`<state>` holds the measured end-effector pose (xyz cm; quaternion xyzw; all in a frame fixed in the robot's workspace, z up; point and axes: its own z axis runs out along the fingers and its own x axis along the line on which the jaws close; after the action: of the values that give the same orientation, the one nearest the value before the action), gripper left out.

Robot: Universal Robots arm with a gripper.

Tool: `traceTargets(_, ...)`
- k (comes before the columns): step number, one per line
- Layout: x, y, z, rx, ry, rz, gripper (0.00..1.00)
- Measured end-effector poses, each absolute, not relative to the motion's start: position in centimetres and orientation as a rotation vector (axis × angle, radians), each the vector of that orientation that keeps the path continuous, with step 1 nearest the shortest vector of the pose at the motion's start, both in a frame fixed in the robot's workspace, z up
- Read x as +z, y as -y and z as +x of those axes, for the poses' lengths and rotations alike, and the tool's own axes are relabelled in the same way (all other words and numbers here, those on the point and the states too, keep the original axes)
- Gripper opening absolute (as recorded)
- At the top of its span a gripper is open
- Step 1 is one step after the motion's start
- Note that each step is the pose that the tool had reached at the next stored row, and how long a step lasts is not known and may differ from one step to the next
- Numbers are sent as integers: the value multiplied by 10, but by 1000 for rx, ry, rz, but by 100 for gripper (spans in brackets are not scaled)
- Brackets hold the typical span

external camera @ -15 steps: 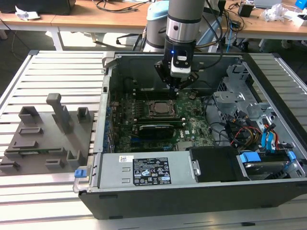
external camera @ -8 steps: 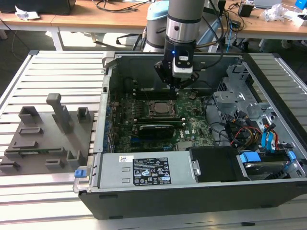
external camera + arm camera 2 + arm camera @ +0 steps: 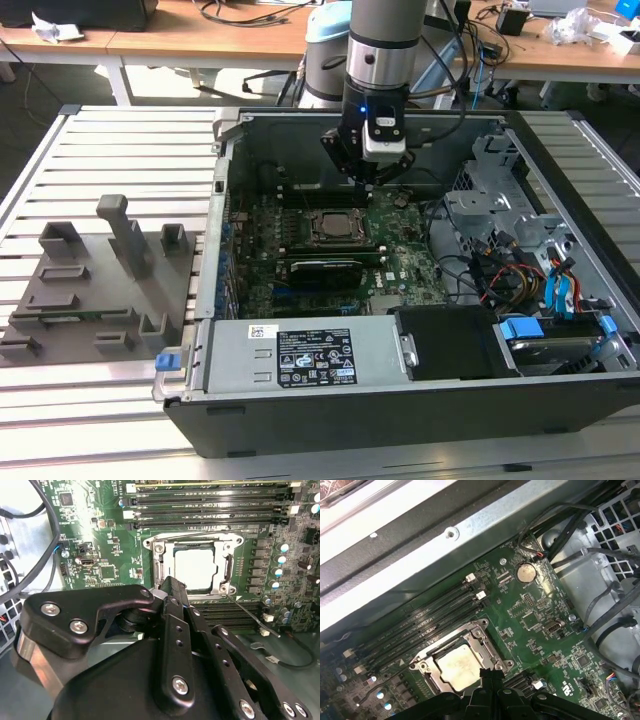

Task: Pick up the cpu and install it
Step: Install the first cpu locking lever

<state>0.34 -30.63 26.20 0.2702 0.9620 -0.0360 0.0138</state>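
Note:
The cpu (image 3: 335,225) lies flat in the motherboard socket inside the open computer case, its pale silvery top up and a metal frame around it. Both wrist views show it, cpu (image 3: 197,569) and cpu (image 3: 457,666), just past my black fingertips. My gripper (image 3: 365,180) hangs above the board a little toward the exterior view's right of the socket. In both wrist views the gripper (image 3: 172,586) (image 3: 490,676) has its fingers together with nothing between them.
Grey plastic tray blocks (image 3: 100,270) stand on the slatted table at the exterior view's left. The case wall (image 3: 222,190), power supply (image 3: 300,360), a black card (image 3: 325,268), drive cage and cables (image 3: 520,240) surround the board. Memory slots (image 3: 210,500) run beside the socket.

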Motion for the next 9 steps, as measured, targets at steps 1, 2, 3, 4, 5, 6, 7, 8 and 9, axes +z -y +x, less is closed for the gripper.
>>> traceTargets(1,262,306,3,-112,-2999,830,11)
traceTargets(2,262,306,3,-112,-3001,822,11)
traceTargets(3,262,306,3,-112,-3003,815,11)
traceTargets(4,262,306,3,-112,-3004,809,11)
traceTargets(5,262,306,3,-111,-3006,802,11)
traceTargets(6,262,306,3,-111,-3008,795,11)
traceTargets(7,262,306,3,-111,-3010,786,11)
traceTargets(8,262,306,3,-111,-3013,771,11)
traceTargets(9,262,306,3,-111,-3017,757,11)
